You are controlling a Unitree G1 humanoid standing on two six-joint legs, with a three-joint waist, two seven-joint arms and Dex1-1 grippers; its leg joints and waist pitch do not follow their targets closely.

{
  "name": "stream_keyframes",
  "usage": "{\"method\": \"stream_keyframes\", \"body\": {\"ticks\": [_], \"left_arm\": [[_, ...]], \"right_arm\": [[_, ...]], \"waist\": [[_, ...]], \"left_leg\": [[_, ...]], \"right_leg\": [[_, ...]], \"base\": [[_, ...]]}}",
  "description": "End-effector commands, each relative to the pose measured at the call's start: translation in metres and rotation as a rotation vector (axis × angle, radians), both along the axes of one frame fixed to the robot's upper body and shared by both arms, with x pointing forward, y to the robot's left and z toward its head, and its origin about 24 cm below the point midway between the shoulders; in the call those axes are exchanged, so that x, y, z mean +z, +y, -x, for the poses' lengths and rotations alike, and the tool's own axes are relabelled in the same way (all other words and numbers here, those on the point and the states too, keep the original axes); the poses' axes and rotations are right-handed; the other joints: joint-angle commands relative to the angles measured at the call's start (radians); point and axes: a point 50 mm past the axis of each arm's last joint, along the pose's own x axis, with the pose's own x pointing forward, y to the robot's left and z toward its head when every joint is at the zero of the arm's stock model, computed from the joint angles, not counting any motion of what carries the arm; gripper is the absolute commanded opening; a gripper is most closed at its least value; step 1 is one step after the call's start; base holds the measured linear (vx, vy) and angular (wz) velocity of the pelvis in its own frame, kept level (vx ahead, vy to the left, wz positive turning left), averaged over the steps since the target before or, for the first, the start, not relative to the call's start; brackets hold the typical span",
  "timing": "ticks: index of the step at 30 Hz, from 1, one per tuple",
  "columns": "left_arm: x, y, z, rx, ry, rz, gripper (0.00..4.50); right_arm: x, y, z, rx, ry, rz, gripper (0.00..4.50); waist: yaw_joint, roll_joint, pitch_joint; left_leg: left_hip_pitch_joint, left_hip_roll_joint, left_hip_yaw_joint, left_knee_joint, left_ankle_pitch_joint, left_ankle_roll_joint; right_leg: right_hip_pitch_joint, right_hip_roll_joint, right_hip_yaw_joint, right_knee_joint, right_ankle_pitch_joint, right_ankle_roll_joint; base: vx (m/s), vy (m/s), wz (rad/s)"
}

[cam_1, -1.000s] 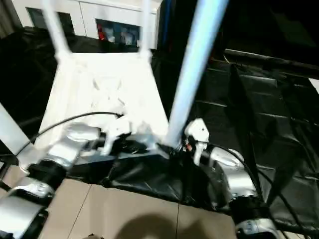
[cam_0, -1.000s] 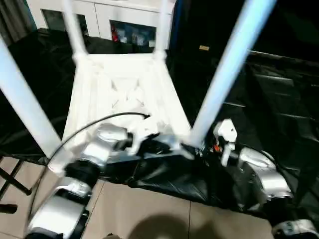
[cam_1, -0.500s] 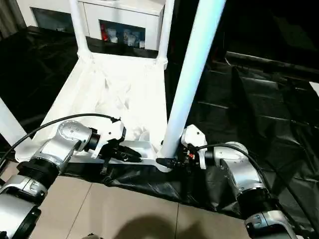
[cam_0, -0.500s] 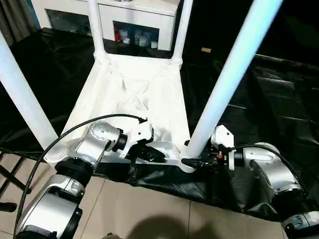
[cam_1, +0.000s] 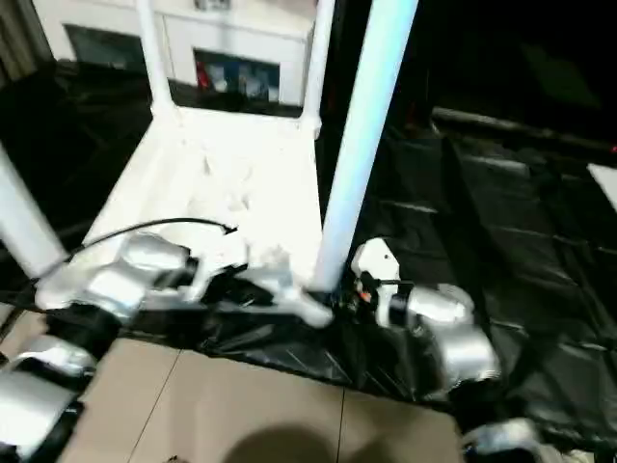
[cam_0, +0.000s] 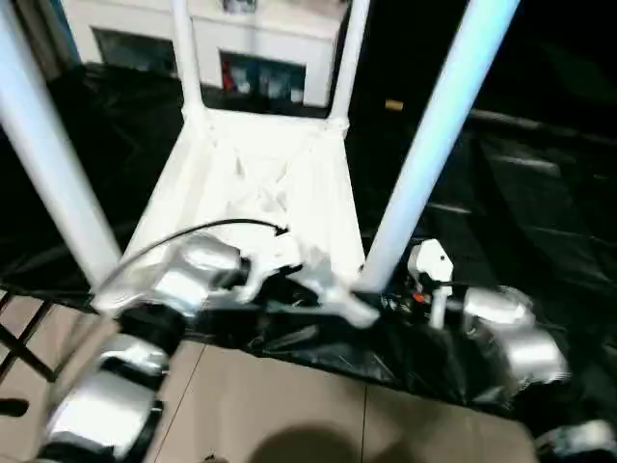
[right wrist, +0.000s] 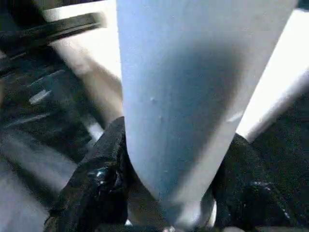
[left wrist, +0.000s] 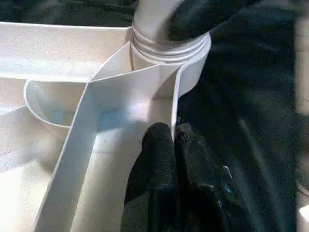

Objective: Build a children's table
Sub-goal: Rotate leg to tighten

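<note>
Our right tool (right wrist: 169, 193) has a black finger on each side of the near right leg (cam_0: 424, 164) low down by its socket, though we cannot tell if they are clamped on it yet; a second ago they stood wider apart. Our left tool (left wrist: 175, 159) has its fingers pressed together, pinching a thin upright rib (left wrist: 175, 108) of the tabletop's underside just beside that same corner socket (left wrist: 166, 50). Outward from both tools, the children's table (cam_0: 255, 183) lies upside down on black sheeting (cam_0: 540, 212), all four legs standing up, the near left leg (cam_0: 53, 164) well apart from our left tool and two far legs beyond. We judge the hollow white plastic to be light and stiff but smooth, so the tapered leg could slip through a loose hold; gripping low near the socket gives the firmest purchase, and the ribs flex least at the corner. Compared with half a second ago, both arms are in motion and the near corner is not yet lifted.
</note>
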Motion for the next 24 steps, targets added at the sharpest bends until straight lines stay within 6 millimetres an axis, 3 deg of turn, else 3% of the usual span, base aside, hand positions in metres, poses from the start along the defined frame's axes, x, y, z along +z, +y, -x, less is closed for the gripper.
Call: {"method": "stream_keyframes", "body": {"ticks": [1, 2, 3, 4, 9, 11, 12, 15, 18, 19, 20, 24], "left_arm": [[-0.022, -0.033, 0.014, 0.000, 0.073, -0.018, 0.00], [-0.022, -0.039, 0.015, 0.005, 0.072, -0.017, 0.00], [-0.022, -0.042, 0.015, 0.009, 0.071, -0.018, 0.00], [-0.023, -0.049, 0.015, 0.008, 0.066, -0.022, 0.00], [-0.022, -0.058, 0.014, 0.025, 0.041, -0.055, 0.00], [-0.022, -0.054, 0.011, 0.034, 0.029, -0.066, 0.00], [-0.022, -0.049, 0.009, 0.048, 0.019, -0.079, 0.00], [-0.021, -0.036, 0.005, 0.078, 0.003, -0.100, 0.00], [-0.020, -0.021, 0.000, 0.105, -0.021, -0.124, 0.00], [-0.019, -0.018, -0.001, 0.116, -0.022, -0.125, 0.00], [-0.018, -0.015, -0.003, 0.127, -0.029, -0.121, 0.00], [-0.013, -0.005, -0.007, 0.163, -0.054, -0.107, 0.00]], "right_arm": [[-0.024, 0.018, 0.004, -0.076, 0.111, 0.048, 1.99], [-0.026, 0.022, 0.002, -0.112, 0.121, 0.045, 1.98], [-0.026, 0.025, 0.000, -0.135, 0.128, 0.043, 1.98], [-0.027, 0.032, -0.004, -0.179, 0.141, 0.036, 1.98], [-0.018, 0.062, -0.016, -0.230, 0.131, 0.022, 1.98], [-0.012, 0.066, -0.018, -0.216, 0.103, -0.003, 1.98], [-0.010, 0.066, -0.020, -0.223, 0.085, -0.014, 1.98], [-0.006, 0.057, -0.022, -0.251, 0.077, -0.065, 2.66], [-0.005, 0.044, -0.023, -0.268, 0.069, -0.076, 2.77], [-0.004, 0.040, -0.023, -0.274, 0.059, -0.060, 2.93], [-0.004, 0.035, -0.023, -0.276, 0.048, -0.049, 3.05], [-0.001, 0.020, -0.017, -0.233, 0.032, -0.054, 3.05]], "waist": [[-0.015, 0.002, -0.018], [-0.023, 0.015, -0.020], [-0.030, 0.010, -0.022], [-0.041, 0.014, -0.022], [-0.072, 0.018, -0.021], [-0.081, 0.023, -0.019], [-0.082, 0.022, -0.019], [-0.080, 0.022, -0.021], [-0.074, 0.022, -0.022], [-0.072, 0.015, -0.023], [-0.070, 0.018, -0.022], [-0.060, 0.014, -0.023]], "left_leg": [[0.019, 0.001, -0.014, -0.079, -0.542, -0.052], [0.015, 0.001, -0.022, -0.086, -0.556, -0.057], [0.009, 0.001, -0.024, -0.088, -0.558, -0.057], [0.009, -0.002, -0.029, -0.094, -0.595, -0.059], [0.022, -0.008, -0.041, -0.096, -0.685, -0.048], [0.023, -0.007, -0.044, -0.099, -0.721, -0.042], [0.025, -0.007, -0.043, -0.097, -0.728, -0.038], [0.027, -0.004, -0.041, -0.098, -0.718, -0.027], [0.021, -0.004, -0.036, -0.098, -0.673, -0.017], [0.014, -0.003, -0.035, -0.100, -0.645, -0.013], [0.014, -0.002, -0.032, -0.101, -0.634, -0.016], [0.014, 0.000, -0.021, -0.099, -0.585, -0.004]], "right_leg": [[-0.011, -0.032, 0.007, -0.126, -0.615, -0.088], [-0.007, -0.032, 0.004, -0.126, -0.589, -0.088], [-0.003, -0.030, 0.002, -0.125, -0.569, -0.086], [-0.003, -0.025, -0.005, -0.129, -0.545, -0.086], [-0.013, -0.021, -0.014, -0.144, -0.527, -0.098], [-0.010, -0.023, -0.024, -0.152, -0.528, -0.093], [-0.011, -0.023, -0.026, -0.155, -0.529, -0.092], [-0.006, -0.034, -0.034, -0.159, -0.510, -0.096], [-0.009, -0.038, -0.023, -0.155, -0.479, -0.115], [-0.005, -0.039, -0.020, -0.148, -0.464, -0.121], [-0.009, -0.038, -0.016, -0.147, -0.440, -0.131], [-0.011, -0.037, -0.007, -0.141, -0.387, -0.153]], "base": [[-0.066, 0.028, -0.08], [0.000, 0.000, 0.00], [-0.044, 0.057, -0.20], [-0.044, 0.057, -0.20], [-0.025, 0.032, -0.07], [0.000, 0.000, 0.00], [0.000, 0.000, 0.00], [0.000, 0.000, 0.00], [0.000, 0.000, 0.00], [0.000, 0.000, 0.00], [0.000, 0.000, 0.00], [0.000, 0.000, 0.00]]}}
